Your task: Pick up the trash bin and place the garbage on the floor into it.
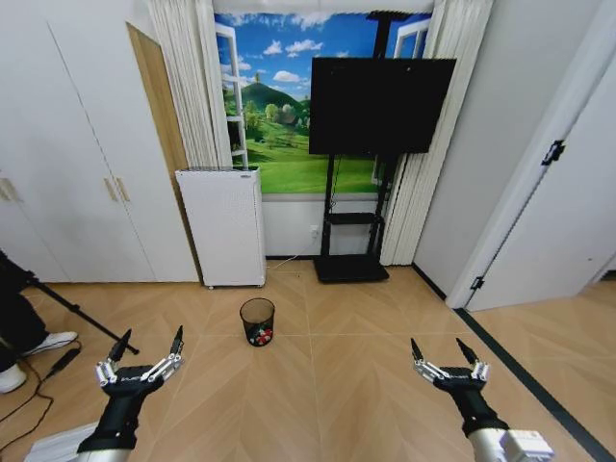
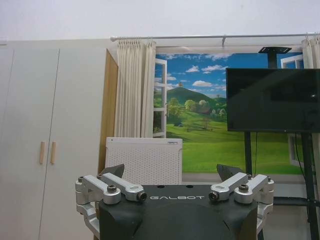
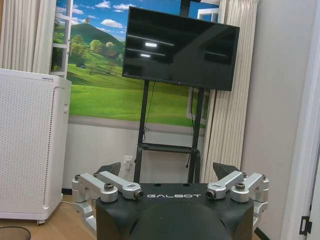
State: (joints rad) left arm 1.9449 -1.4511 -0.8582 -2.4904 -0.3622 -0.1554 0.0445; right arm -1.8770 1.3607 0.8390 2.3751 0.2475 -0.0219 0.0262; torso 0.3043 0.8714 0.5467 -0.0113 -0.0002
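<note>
The trash bin (image 1: pixel 257 320), a small round black mesh basket, stands upright on the floor (image 1: pixel 337 385) in the middle of the room, a little ahead of both arms. Red-and-white garbage (image 1: pixel 258 336) shows through the mesh at its bottom. My left gripper (image 1: pixel 151 335) is held low at the left, open and holding nothing, with the bin ahead and to its right. My right gripper (image 1: pixel 437 344) is open and holding nothing at the right, farther from the bin. The left wrist view shows the open left gripper (image 2: pixel 171 171). In the right wrist view, the open right gripper (image 3: pixel 167 169) and the bin's rim (image 3: pixel 12 232) appear.
A tall white perforated appliance (image 1: pixel 223 227) stands against the back wall behind the bin. A black TV on a stand (image 1: pixel 378 106) is to its right. A tripod leg and cables (image 1: pixel 67 310) lie at the far left, beside a person's shoes. A door (image 1: pixel 553 231) is at the right.
</note>
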